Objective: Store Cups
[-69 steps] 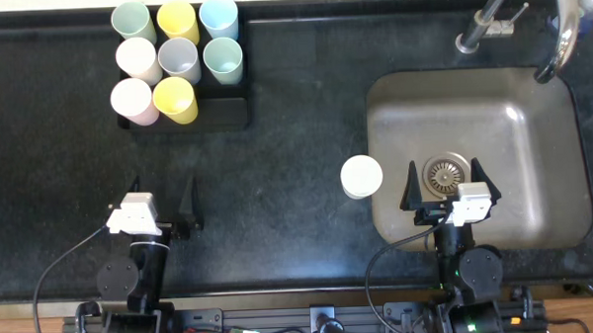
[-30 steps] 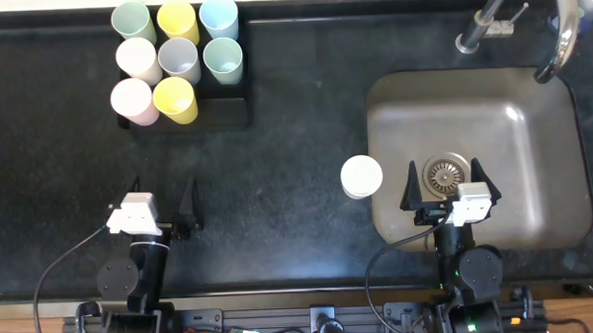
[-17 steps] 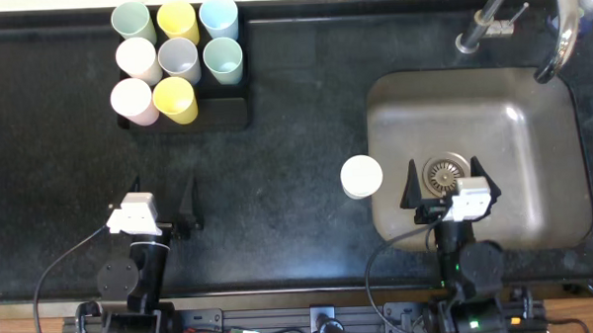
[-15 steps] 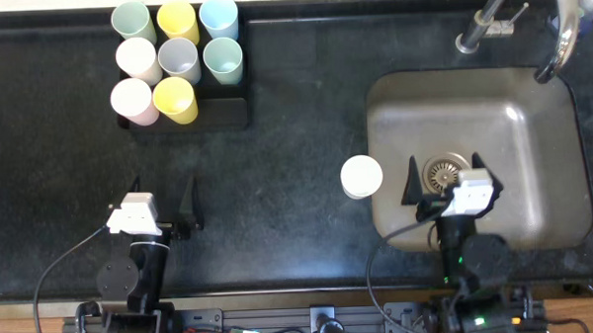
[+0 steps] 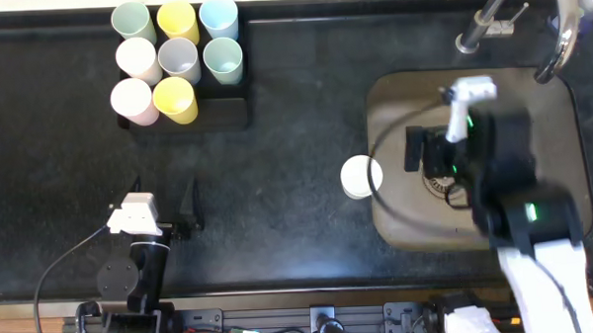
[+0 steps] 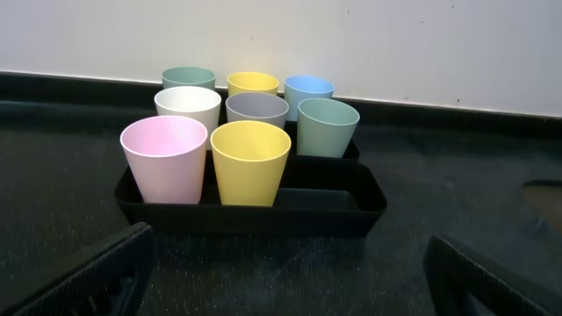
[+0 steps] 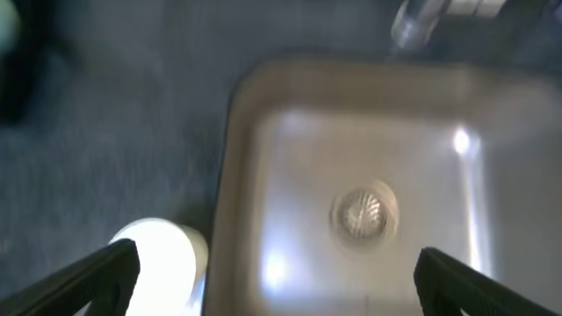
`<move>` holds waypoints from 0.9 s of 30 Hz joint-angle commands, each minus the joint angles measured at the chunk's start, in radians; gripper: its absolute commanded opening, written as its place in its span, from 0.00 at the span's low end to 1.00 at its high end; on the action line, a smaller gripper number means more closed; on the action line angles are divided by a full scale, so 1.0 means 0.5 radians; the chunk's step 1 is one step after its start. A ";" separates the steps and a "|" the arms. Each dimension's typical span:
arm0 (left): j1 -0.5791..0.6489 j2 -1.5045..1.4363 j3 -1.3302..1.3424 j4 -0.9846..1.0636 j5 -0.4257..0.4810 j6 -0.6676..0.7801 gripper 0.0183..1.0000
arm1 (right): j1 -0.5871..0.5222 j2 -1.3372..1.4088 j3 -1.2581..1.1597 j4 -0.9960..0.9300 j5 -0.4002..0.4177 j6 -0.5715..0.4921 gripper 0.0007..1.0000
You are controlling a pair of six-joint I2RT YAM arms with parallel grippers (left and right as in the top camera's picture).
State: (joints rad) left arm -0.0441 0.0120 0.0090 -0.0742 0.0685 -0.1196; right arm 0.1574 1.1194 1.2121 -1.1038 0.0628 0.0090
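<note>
A white cup (image 5: 360,176) stands upright on the black counter, right at the sink's left rim; the right wrist view shows the cup (image 7: 162,254) below and to one side of my fingers. My right gripper (image 5: 442,153) hangs open above the sink, near the drain, with nothing between its fingers (image 7: 97,276). A black tray (image 5: 225,112) at the back left holds several pastel cups (image 5: 179,62) upright, with one corner slot bare (image 6: 316,206). My left gripper (image 5: 164,196) rests open near the front of the counter, facing the tray from a distance.
The steel sink (image 5: 532,109) takes up the right side, with its drain (image 7: 363,213) in the middle and a faucet (image 5: 489,16) behind it. Bare black counter (image 5: 295,137) lies between the tray and the sink.
My right arm has risen from its rest at the front and swung up over the sink, its gripper still open. The left arm and the cups have not moved.
</note>
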 commanded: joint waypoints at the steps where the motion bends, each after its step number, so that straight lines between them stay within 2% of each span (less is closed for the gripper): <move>1: -0.008 -0.018 -0.002 -0.006 0.025 0.037 1.00 | 0.073 0.321 0.219 -0.238 -0.150 0.027 1.00; 7: -0.008 -0.018 -0.002 -0.006 0.025 0.037 1.00 | 0.211 0.665 0.244 -0.397 -0.147 0.029 1.00; 14: -0.008 -0.018 -0.002 -0.006 0.025 0.037 1.00 | 0.224 0.902 0.244 -0.433 -0.153 0.028 1.00; 18: -0.008 -0.018 -0.002 -0.006 0.025 0.037 1.00 | 0.233 1.017 0.244 -0.511 -0.242 0.027 0.99; 21: -0.008 -0.018 -0.002 -0.006 0.025 0.037 1.00 | 0.258 1.099 0.244 -0.526 -0.298 0.030 0.96; 27: -0.008 -0.018 -0.002 -0.006 0.025 0.037 1.00 | 0.265 1.186 0.244 -0.452 -0.297 0.083 0.88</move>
State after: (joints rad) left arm -0.0441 0.0120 0.0090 -0.0742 0.0685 -0.1196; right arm 0.2840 1.6962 1.3045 -1.3411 -0.0677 0.0345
